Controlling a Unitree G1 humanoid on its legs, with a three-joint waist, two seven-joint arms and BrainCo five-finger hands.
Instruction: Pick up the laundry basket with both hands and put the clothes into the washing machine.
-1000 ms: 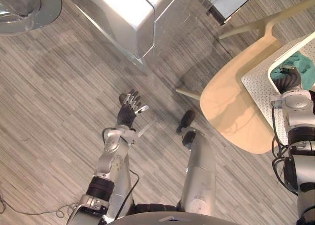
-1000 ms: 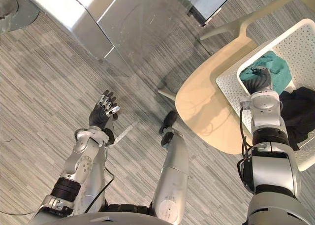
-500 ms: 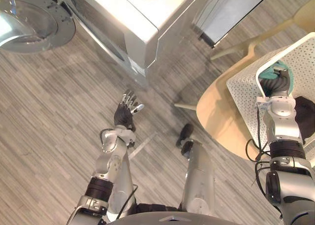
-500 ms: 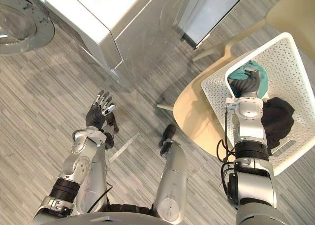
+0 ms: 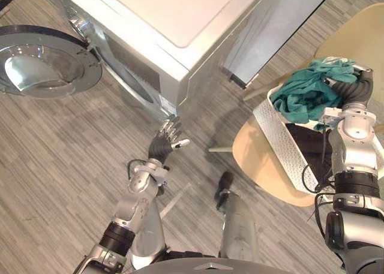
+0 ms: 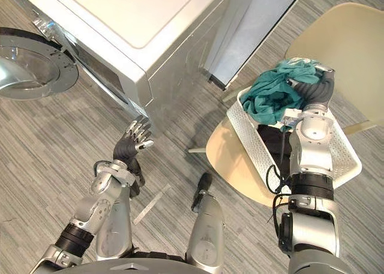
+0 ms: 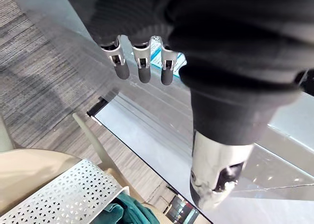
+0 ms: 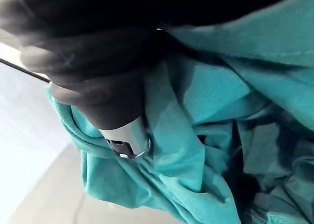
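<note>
Since a second ago the head camera has swung toward the washing machine (image 5: 174, 22), so the whole scene has shifted. Within it, the teal garment (image 5: 306, 94) was low inside the laundry basket (image 5: 273, 127) and is now heaped above its rim.

At 3 o'clock the white perforated basket sits tilted on a pale wooden chair (image 5: 264, 166). A black garment (image 5: 306, 145) lies inside it. The right hand (image 5: 355, 88) is clenched in the teal garment, and its wrist view shows it pressed into bunched folds.

Just left of centre, the left hand (image 5: 166, 143) hangs released beside the washer's front corner, fingers straight, holding nothing. The round door (image 5: 45, 61) stands open at 10 o'clock.

The step in hand seems to be pulling one garment from the basket, not lifting the basket itself with both hands. Next, the cloth likely needs raising clear of the rim. It would then need carrying across to the drum opening beside the door, without trailing or snagging.
</note>
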